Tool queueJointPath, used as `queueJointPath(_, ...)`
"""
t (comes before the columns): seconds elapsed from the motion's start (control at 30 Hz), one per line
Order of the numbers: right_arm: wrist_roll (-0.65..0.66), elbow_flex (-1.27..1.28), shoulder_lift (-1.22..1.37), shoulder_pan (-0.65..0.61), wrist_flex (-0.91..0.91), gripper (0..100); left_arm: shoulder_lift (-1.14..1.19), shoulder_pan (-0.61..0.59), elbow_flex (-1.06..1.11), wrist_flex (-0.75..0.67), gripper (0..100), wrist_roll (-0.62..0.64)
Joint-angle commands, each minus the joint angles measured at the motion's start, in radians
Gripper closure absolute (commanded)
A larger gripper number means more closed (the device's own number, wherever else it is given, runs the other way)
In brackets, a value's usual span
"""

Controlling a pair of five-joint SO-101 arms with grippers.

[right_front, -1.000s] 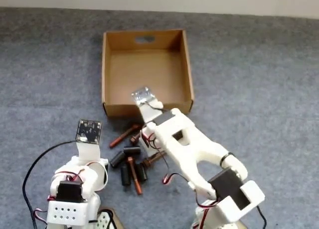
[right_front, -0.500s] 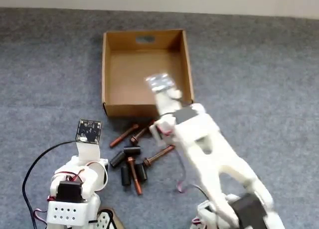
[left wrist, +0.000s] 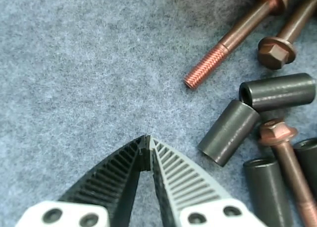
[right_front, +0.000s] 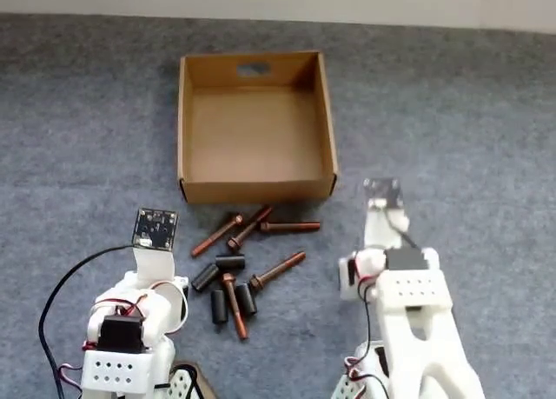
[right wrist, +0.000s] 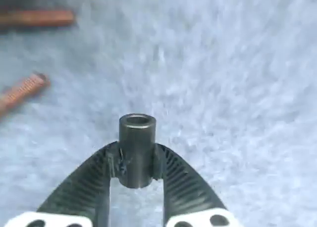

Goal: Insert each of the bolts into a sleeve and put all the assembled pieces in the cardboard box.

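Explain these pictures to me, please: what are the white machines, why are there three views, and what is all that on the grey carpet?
The white machines are two small robot arms, the left arm and the right arm, each ending in a two-fingered gripper. One picture looks down from a fixed camera. The other two come from cameras on each arm's wrist, so you see its black fingers close up. On the grey carpet stands an open cardboard box with nothing in it yet. In front of it lie copper-coloured bolts and short black sleeves, loose in a heap. The left gripper is shut on nothing, beside the heap. The right gripper is clamped on one black sleeve, its hollow end towards the camera.
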Motion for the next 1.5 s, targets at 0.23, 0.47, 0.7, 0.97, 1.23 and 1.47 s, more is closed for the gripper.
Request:
queueJointPath(0.23, 0.127, 0.058, -0.022, 0.015, -0.065, 77.7, 0.004, 0.007, 0.016, 0.002, 99, -0.002)
queueJointPath(0.47, 0.127, 0.073, -0.019, 0.016, -0.139, 85.3, 0.004, 0.007, 0.016, 0.002, 99, -0.002)
queueJointPath(0.7, 0.127, 0.091, -0.019, 0.015, -0.145, 85.4, 0.004, 0.007, 0.016, 0.002, 99, -0.002)
queueJointPath(0.97, 0.124, 0.099, -0.021, 0.018, -0.147, 89.8, 0.004, 0.007, 0.016, 0.002, 99, -0.002)
queueJointPath(1.23, 0.12, -0.139, -0.031, 0.016, 0.012, 99.1, 0.004, 0.007, 0.016, 0.002, 99, -0.002)
queueJointPath(1.47, -0.112, -0.493, -0.021, -0.053, 0.16, 99.1, 0.004, 0.007, 0.016, 0.002, 99, -0.002)
